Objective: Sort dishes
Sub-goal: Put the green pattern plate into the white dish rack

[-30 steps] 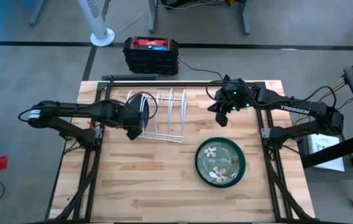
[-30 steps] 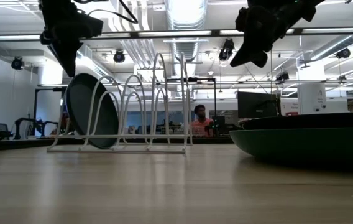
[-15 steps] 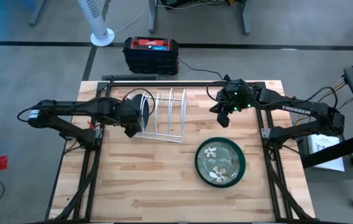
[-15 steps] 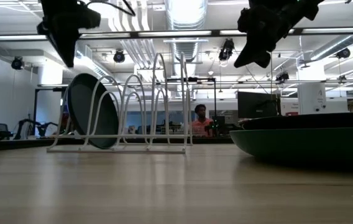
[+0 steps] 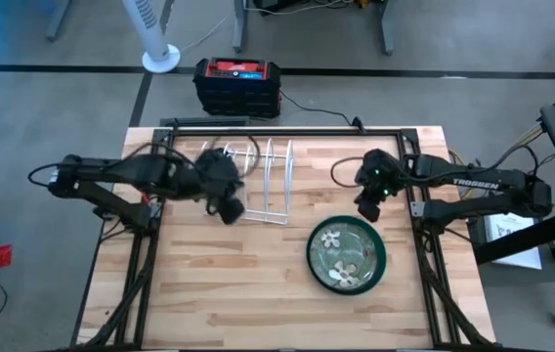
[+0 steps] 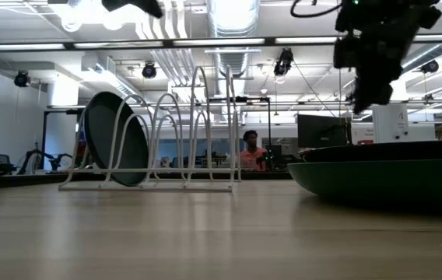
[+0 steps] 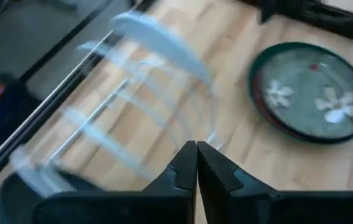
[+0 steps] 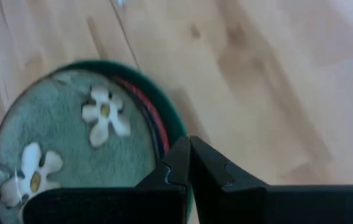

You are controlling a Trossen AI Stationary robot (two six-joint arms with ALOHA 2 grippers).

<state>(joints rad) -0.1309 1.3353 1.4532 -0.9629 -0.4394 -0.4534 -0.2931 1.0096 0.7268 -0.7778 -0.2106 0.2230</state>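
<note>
High view: right gripper, pinched together, moved nearer plate stack; left gripper together, shifted over rack's left end.

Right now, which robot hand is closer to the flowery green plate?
The right gripper is nearer, shut, just off the far rim of the green plate. The left gripper is farther off, by the white rack.

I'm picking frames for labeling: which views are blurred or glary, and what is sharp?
Left wrist view: the rack is smeared by motion, the left pincer sharp. Right wrist view: the plate stack and table are soft, the right pincer crisp. Low view: bright ceiling lights backlight the rack and the dark plate. High view: evenly lit and sharp.
</note>
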